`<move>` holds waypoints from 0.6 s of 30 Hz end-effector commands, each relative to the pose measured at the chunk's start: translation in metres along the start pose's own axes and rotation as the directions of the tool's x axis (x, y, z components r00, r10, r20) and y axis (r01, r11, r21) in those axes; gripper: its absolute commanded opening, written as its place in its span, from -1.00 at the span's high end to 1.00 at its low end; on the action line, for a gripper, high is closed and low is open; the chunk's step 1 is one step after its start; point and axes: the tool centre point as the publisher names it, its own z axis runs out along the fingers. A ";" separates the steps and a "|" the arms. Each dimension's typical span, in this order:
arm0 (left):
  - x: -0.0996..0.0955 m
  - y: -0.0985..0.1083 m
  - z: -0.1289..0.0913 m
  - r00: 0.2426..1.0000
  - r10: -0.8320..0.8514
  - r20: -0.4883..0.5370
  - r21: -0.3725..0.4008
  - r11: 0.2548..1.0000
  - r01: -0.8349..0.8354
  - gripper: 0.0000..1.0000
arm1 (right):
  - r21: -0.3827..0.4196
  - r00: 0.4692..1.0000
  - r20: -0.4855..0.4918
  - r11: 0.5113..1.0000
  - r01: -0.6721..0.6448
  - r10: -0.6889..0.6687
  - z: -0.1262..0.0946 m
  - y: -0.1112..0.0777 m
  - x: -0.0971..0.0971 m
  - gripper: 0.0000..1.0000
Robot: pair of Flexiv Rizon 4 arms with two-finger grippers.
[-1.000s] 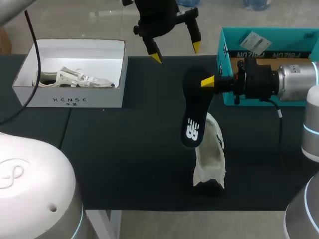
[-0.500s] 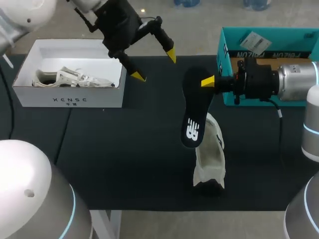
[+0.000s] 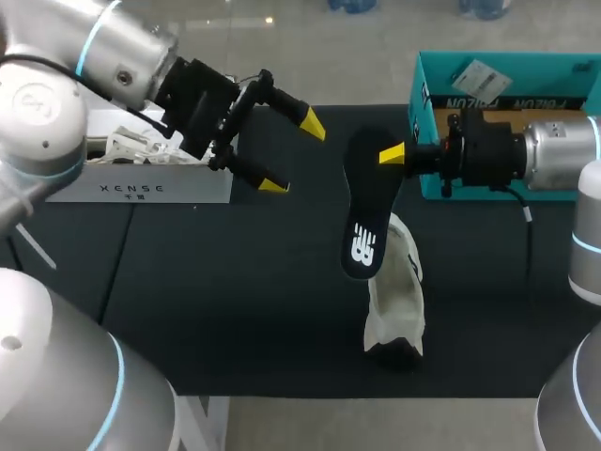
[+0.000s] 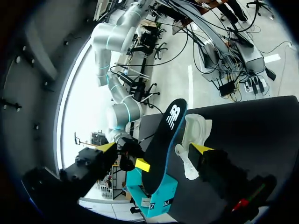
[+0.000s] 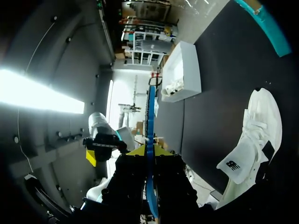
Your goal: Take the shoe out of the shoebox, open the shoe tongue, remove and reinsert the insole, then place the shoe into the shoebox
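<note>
Head view: the right jaws pinch one end of the black insole [image 3: 364,211], holding it over the white shoe [image 3: 396,301] on the bench [image 3: 235,310]. The left jaws, spread wide, hover between the white box [image 3: 131,191] and the insole. The teal shoebox [image 3: 507,70] sits under the right arm.

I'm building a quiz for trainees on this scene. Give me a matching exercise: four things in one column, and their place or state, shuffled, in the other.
Things:
1. insole
2. shoe
3. left gripper
4. teal box

Place or state:
A. open, empty
B. resting on the table
C. clamped in the right gripper, off the table
D. at the far right

Pairs: 1-C, 2-B, 3-A, 4-D
</note>
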 end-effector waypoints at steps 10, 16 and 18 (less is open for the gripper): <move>-0.001 0.010 0.013 0.955 0.009 0.296 0.020 1.000 -0.016 -1.00 | -0.001 1.000 0.001 1.000 0.000 0.000 0.001 0.000 0.000 1.00; -0.001 0.010 0.013 0.955 0.009 0.296 0.020 1.000 -0.016 -1.00 | -0.001 1.000 0.001 1.000 0.000 0.000 0.001 0.000 0.000 1.00; 0.003 0.012 0.016 0.950 0.027 0.313 -0.026 0.999 -0.019 -1.00 | -0.001 1.000 0.001 1.000 0.000 0.000 0.001 0.000 0.000 1.00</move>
